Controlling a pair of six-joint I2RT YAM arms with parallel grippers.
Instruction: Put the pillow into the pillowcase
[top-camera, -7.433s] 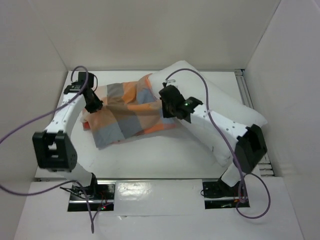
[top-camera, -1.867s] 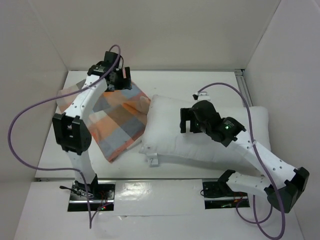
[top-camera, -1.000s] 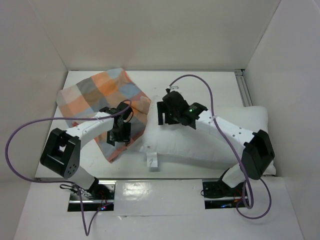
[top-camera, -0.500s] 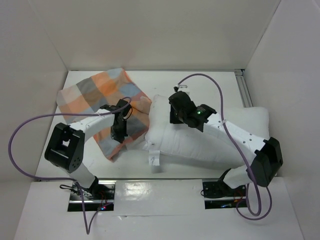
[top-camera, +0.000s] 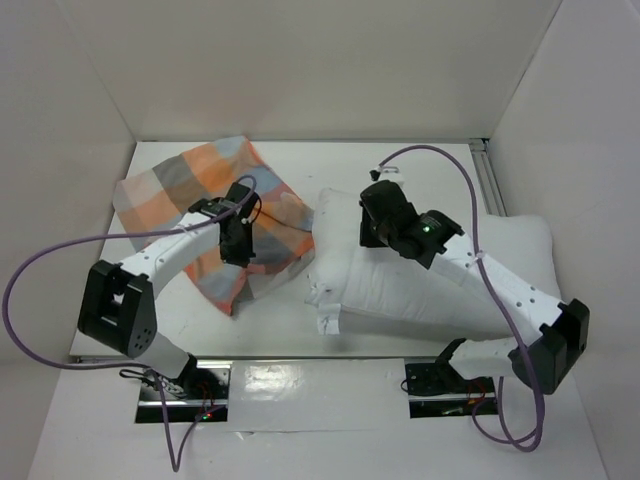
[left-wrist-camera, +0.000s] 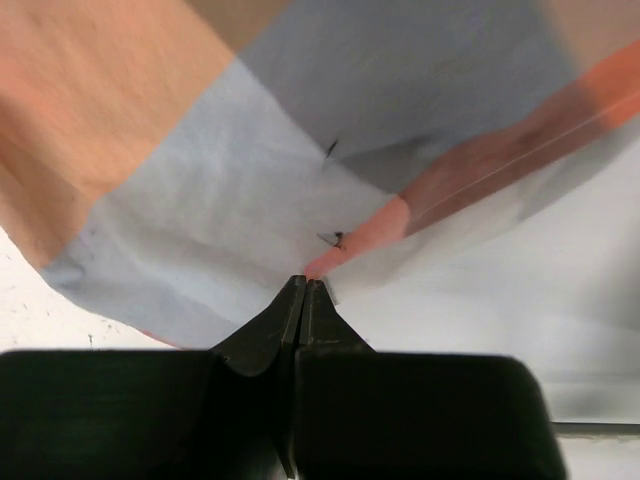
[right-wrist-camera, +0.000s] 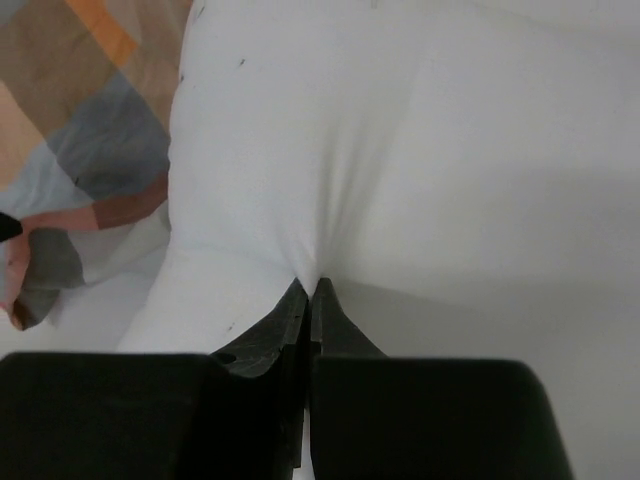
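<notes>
The pillowcase (top-camera: 175, 185), a thin sack in orange, grey-blue and cream checks, lies crumpled at the left back of the table. My left gripper (top-camera: 240, 255) is shut on its near right edge, and the left wrist view shows that checked cloth (left-wrist-camera: 220, 200) pinched at the left gripper's (left-wrist-camera: 305, 282) tips. To the right lies the pillow (top-camera: 450, 290), white and puffy, with a small tag (top-camera: 327, 322) at its near left corner. My right gripper (top-camera: 372, 232) is shut on a pinch of the pillow (right-wrist-camera: 400, 150) near its left end, at the right gripper's (right-wrist-camera: 312, 285) tips. Pillowcase cloth (right-wrist-camera: 80, 150) lies just left of that end.
White walls close in the table on the left, back and right. A metal rail (top-camera: 490, 180) runs along the back right edge. Purple cables loop over both arms. Bare table (top-camera: 270, 315) shows in front of the pillowcase.
Both grippers have gone from open to shut, the left on the pillowcase edge, the right on the pillow. The pillow and right gripper have shifted right; the pillowcase edge has bunched up.
</notes>
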